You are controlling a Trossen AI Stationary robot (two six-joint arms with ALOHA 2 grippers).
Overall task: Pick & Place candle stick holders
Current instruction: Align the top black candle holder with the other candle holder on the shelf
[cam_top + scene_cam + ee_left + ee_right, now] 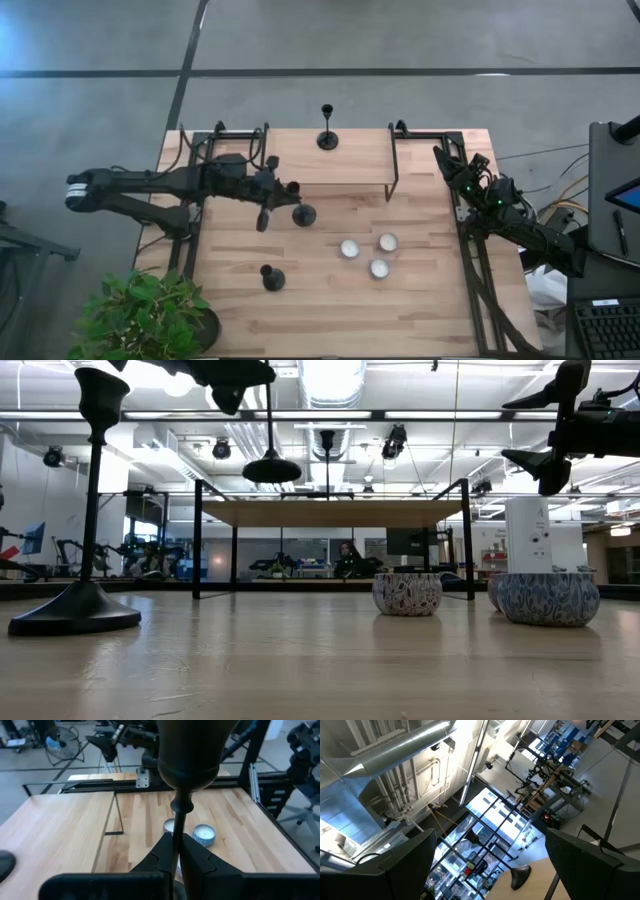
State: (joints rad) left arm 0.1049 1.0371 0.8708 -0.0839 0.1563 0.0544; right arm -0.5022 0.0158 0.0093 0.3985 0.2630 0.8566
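Three candle stick holders, sorted by progress. One stands low on the tabletop (pixel 420 300), unmoved (pixel 271 278). One hangs clear of the wood, stem pinched in the left end effector (pixel 268 198), its base outboard (pixel 304 214). One placed on the raised shelf (pixel 327 138). Right end effector (pixel 455 172) spread, parked at the far right edge.

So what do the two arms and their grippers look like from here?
Both arms are dark, near black. The left arm has a white band near its outer end and black cabling along it. The right arm shows small green lights. The right gripper has broad, flat black fingers.
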